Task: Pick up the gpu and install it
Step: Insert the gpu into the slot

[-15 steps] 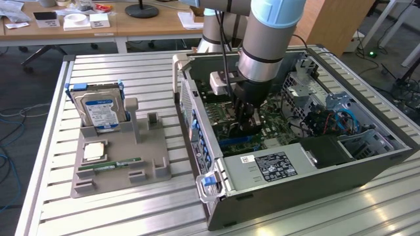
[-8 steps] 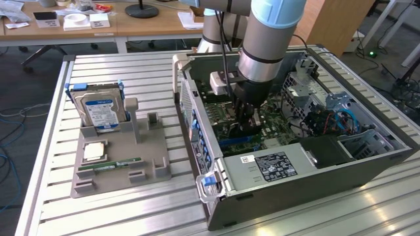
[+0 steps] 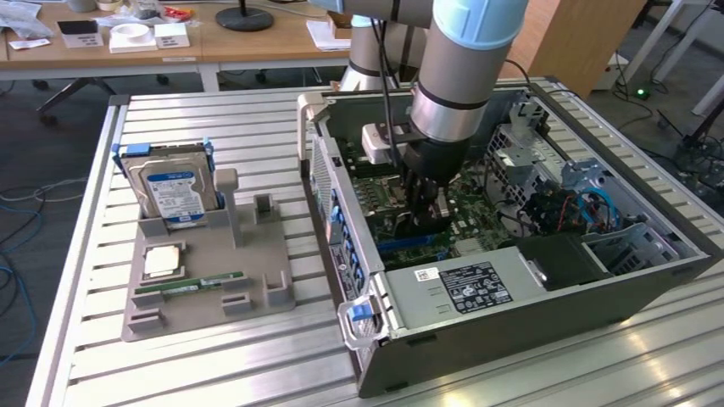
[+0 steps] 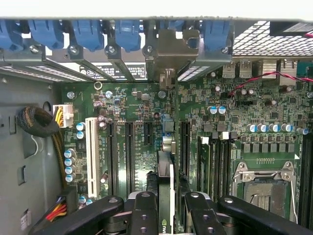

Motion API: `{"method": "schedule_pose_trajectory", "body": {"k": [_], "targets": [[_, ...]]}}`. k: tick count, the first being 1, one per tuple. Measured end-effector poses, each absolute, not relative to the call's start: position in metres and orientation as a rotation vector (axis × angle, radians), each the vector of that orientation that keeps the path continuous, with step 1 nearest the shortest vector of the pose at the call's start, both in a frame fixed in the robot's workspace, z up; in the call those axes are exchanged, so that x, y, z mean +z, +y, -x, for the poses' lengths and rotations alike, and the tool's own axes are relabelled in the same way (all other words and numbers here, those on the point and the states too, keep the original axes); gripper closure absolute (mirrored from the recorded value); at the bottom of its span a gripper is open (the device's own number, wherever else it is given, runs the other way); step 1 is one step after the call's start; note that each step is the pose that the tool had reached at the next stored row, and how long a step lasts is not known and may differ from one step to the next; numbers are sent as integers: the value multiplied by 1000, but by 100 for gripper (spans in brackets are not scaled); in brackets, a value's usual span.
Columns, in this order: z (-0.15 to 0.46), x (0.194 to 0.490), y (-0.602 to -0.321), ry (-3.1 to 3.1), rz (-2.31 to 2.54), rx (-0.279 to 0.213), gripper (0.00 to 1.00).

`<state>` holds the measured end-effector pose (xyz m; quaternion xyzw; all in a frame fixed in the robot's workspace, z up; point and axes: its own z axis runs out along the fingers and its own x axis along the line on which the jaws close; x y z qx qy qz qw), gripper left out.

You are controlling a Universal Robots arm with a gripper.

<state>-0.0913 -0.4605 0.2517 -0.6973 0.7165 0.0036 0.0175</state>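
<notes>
On the exterior view's left, the hard drive (image 3: 169,191) stands in the grey fixture tray (image 3: 153,318). To its right, inside the open computer case (image 3: 509,297), the gripper (image 4: 168,215) clamps its fingers (image 4: 144,215) narrowly on the gpu (image 4: 165,176). The card is edge-on over the motherboard (image 4: 132,122), with its bracket at the rear wall.
</notes>
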Motion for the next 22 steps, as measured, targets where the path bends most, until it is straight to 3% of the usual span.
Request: {"method": "schedule_pose_trajectory", "body": {"k": [22], "targets": [[91, 248, -460, 2241, 2150, 11, 74]]}}
